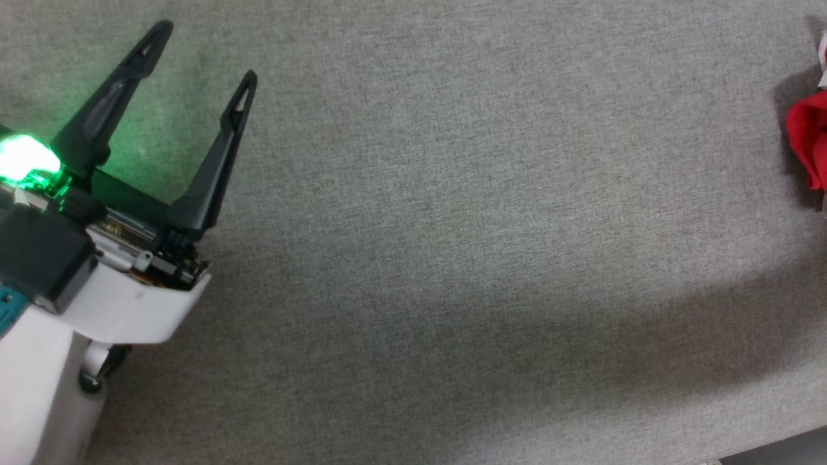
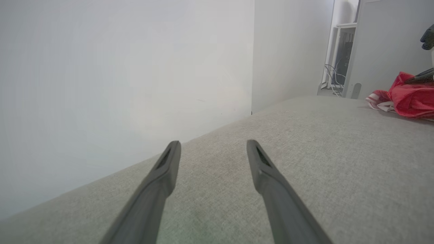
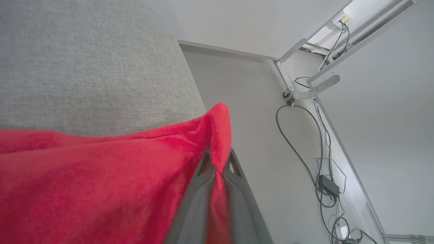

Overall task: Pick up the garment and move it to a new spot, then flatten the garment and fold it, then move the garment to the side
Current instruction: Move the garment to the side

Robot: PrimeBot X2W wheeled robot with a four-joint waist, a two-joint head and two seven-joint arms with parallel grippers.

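The garment point(image 3: 101, 176) is bright red fleece; in the right wrist view my right gripper point(image 3: 217, 159) is shut on a fold of it, the cloth pinched between the two fingers and draping to the left. From the head view a red edge of the garment point(image 1: 811, 139) shows at the far right of the grey surface. In the left wrist view the garment point(image 2: 408, 100) lies bunched at the far right, with white striped bands at its near edge. My left gripper point(image 1: 208, 55) hovers open over the bare left part of the surface, far from the cloth, nothing between its fingers point(image 2: 169, 169).
The grey fabric surface point(image 1: 452, 226) spans the head view, its near edge at the lower right corner. A pale wall stands beyond its far edge in the left wrist view. Cables point(image 3: 305, 142) lie and a desk frame stands on the floor beside the surface.
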